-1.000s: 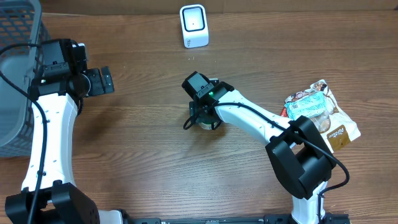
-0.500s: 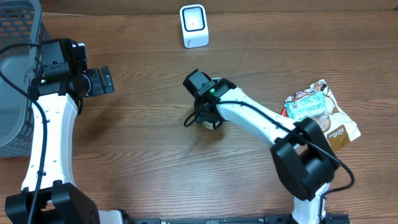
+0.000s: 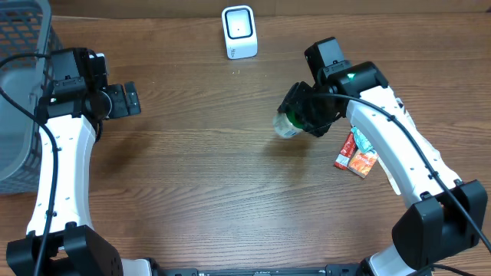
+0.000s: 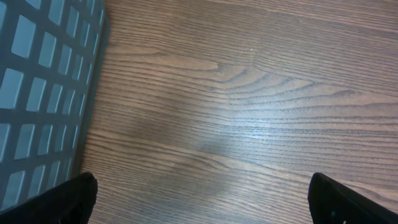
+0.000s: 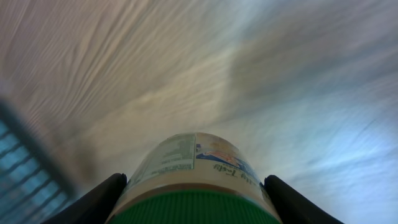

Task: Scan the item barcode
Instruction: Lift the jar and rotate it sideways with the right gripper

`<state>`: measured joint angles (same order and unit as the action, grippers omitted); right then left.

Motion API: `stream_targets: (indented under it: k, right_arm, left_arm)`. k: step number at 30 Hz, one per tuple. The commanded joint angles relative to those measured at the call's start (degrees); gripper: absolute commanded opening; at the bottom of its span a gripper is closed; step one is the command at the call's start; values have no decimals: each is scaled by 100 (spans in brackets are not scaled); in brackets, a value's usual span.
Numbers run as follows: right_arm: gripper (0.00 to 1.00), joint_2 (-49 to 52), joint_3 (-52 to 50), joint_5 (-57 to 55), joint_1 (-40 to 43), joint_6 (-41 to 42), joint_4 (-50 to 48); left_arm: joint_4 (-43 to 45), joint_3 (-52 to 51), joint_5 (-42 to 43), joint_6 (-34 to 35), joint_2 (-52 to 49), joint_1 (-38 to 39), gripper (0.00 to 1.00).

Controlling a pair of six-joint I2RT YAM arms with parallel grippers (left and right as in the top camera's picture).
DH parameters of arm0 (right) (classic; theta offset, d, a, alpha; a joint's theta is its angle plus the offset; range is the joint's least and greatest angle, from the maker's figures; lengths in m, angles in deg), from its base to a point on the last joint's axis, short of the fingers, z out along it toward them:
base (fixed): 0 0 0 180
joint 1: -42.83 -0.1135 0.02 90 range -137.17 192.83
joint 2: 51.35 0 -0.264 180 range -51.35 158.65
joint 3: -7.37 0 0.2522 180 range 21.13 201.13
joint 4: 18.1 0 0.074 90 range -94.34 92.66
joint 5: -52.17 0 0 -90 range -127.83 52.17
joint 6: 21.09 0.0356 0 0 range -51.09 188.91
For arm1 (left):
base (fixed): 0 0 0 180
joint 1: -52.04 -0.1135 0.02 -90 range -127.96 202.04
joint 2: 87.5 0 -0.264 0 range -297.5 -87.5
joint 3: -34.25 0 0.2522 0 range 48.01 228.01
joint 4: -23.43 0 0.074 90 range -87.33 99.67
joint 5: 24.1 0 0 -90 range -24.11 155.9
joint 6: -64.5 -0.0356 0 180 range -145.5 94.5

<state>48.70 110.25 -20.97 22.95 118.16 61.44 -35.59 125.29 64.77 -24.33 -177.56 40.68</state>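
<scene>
- Grips the small jar point(image 3: 287, 126) in the right gripper point(image 3: 298, 119), jaws part-way closed on its sides just under the green lid, one finger point(image 5: 93, 199) visible at each flank in the wrist view
- Differs from a second ago: then low over the middle of the table point(image 3: 192, 176) with wider jaws around the jar, now swung up and to the right with the jar carried along
- Looks lifted clear of the wood in the overhead view; blurs the whole background of the right wrist view, so probably caught mid-swing
- Points, as a judgement, to a finished pick and the start of presenting the jar to the scanner point(image 3: 238, 32)
- Leaves the jar right of the scanner and nearer the robot, well apart from it, with no side visibly turned to its window yet
- Shows a short round container, green lid towards the wrist camera, pale printed label wrapped round the body with small text and a coloured picture
- Reveals no barcode in either view; cannot tell which side carries it
- Calls, most likely, for a turn of the wrist to bring the code side round to the scanner
- Keeps the left gripper point(image 3: 132, 100) spread wide and empty, beside the basket point(image 3: 19, 46), far from the jar
- Passes above the snack packets point(image 3: 355, 157) lying under the right arm
</scene>
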Motion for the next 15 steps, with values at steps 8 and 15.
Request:
stream_targets:
  k: [8, 15]
  right_arm:
    - [4, -28, 42, 3171, 79, 994, 192]
    - [4, -28, 42, 3383, 79, 1875, 400]
  left_arm:
    - [7, 39, -17, 55, -28, 13, 100]
    - [7, 39, -15, 55, -28, 13, 100]
